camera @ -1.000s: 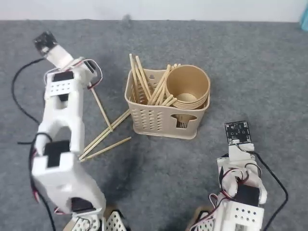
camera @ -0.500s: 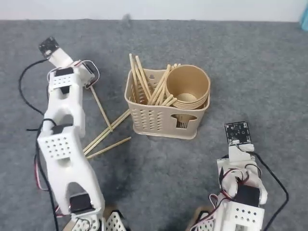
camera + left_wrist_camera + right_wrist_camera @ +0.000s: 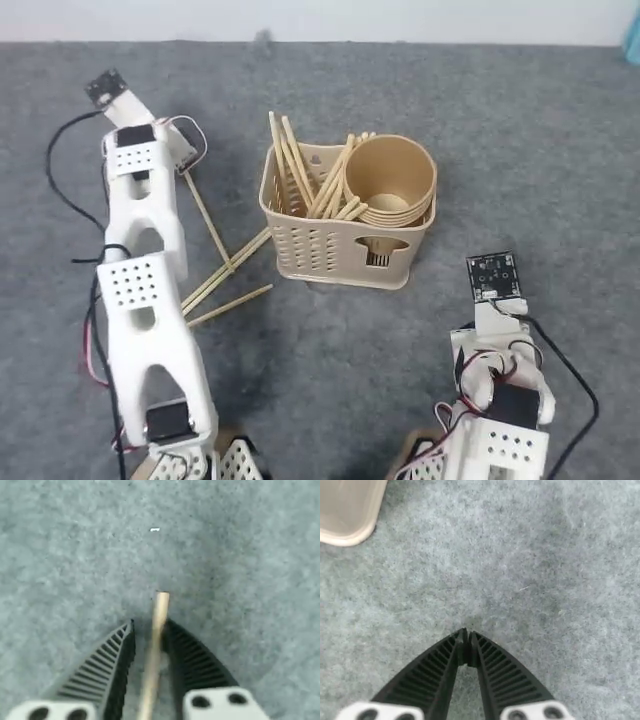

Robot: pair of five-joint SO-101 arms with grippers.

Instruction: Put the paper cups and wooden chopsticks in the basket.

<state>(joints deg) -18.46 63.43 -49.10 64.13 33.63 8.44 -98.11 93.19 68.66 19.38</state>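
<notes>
Grey carpet (image 3: 520, 130) open round basket (image 3: 330, 250) | left claw (image 3: 149, 625) apart astride chopstick (image 3: 159, 612) | right claw (image 3: 467, 633) together

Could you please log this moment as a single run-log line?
left gripper: open around chopstick on carpet | right gripper: shut, over carpet | basket: holds paper cups, chopsticks | loose chopsticks: on carpet

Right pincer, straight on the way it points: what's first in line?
Likely the grey mat: the right pincer tilts down at it. The basket corner sits off that line. Depth is unclear.
</notes>
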